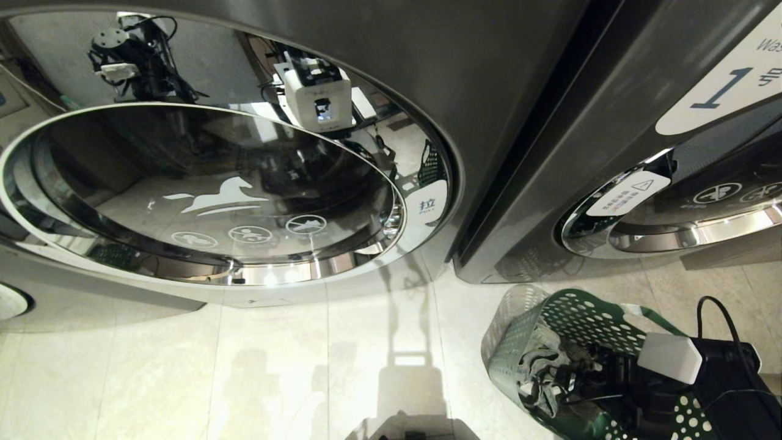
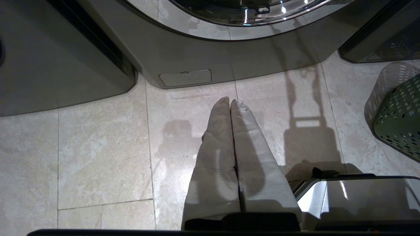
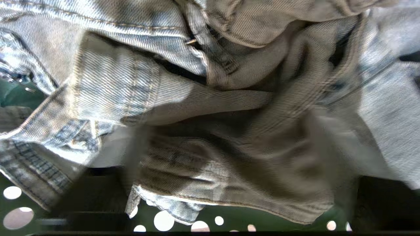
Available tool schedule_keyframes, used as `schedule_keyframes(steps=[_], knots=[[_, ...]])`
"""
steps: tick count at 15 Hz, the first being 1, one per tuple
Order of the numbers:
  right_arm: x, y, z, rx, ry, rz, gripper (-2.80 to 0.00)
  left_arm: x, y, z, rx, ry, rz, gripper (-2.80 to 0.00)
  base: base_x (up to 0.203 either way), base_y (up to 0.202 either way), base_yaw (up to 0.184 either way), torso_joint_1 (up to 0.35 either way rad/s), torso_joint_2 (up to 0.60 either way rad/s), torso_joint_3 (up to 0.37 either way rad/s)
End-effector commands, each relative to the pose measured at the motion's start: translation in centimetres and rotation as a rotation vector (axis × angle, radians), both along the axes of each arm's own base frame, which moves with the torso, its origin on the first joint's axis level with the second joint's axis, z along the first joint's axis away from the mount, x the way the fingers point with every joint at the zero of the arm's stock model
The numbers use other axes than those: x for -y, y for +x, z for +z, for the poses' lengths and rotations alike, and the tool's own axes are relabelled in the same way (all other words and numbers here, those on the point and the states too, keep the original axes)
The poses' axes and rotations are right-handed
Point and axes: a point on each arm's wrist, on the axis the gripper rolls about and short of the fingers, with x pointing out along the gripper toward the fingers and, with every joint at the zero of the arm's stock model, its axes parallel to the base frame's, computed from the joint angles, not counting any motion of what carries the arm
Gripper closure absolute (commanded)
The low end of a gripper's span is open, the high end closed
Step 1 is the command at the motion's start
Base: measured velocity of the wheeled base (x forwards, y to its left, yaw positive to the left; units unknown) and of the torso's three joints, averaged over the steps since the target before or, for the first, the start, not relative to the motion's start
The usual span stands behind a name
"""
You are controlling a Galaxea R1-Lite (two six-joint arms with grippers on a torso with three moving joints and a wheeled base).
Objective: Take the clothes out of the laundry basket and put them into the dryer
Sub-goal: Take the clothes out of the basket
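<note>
The right gripper [image 1: 602, 382] is reaching down into the basket [image 1: 519, 342], the denim [image 3: 210, 124] lying directly beneath its jaws (grip state indeterminate; left gripper [image 2: 231, 102] clenched, farther).

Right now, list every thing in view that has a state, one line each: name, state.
round door: closed.
neighbouring door: closed.
laundry basket: on the floor, denim inside.
denim garment: crumpled in the basket, not yet lifted.
right gripper: down in the basket at the denim; no grip visible.
left gripper: shut, empty, above the floor tiles.
</note>
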Motion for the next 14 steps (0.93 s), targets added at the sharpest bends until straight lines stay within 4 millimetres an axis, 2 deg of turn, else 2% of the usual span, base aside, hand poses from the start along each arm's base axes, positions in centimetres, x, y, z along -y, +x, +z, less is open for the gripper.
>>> schedule_keyframes(steps=[1,8,11,13,14], knots=[[0.0,0.1,0.1,0.01,0.0,0.001,0.0,0.0,0.0,0.0,0.0,0.001,0.001,0.0,0.0,0.0,0.0,0.0,0.0,0.0],[-0.1,-0.5,-0.2,-0.014,0.015,-0.009,0.0,0.0,0.0,0.0,0.0,0.001,0.0,0.0,0.0,0.0,0.0,0.0,0.0,0.0],[-0.4,-1.8,0.0,-0.05,0.025,-0.007,0.0,0.0,0.0,0.0,0.0,0.0,0.001,0.0,0.0,0.0,0.0,0.0,0.0,0.0],[-0.6,-2.5,1.8,-0.05,0.046,-0.018,0.0,0.0,0.0,0.0,0.0,0.001,0.001,0.0,0.0,0.0,0.0,0.0,0.0,0.0],[-0.8,-2.9,3.4,-0.038,0.071,-0.023,0.0,0.0,0.0,0.0,0.0,0.001,0.001,0.0,0.0,0.0,0.0,0.0,0.0,0.0]])
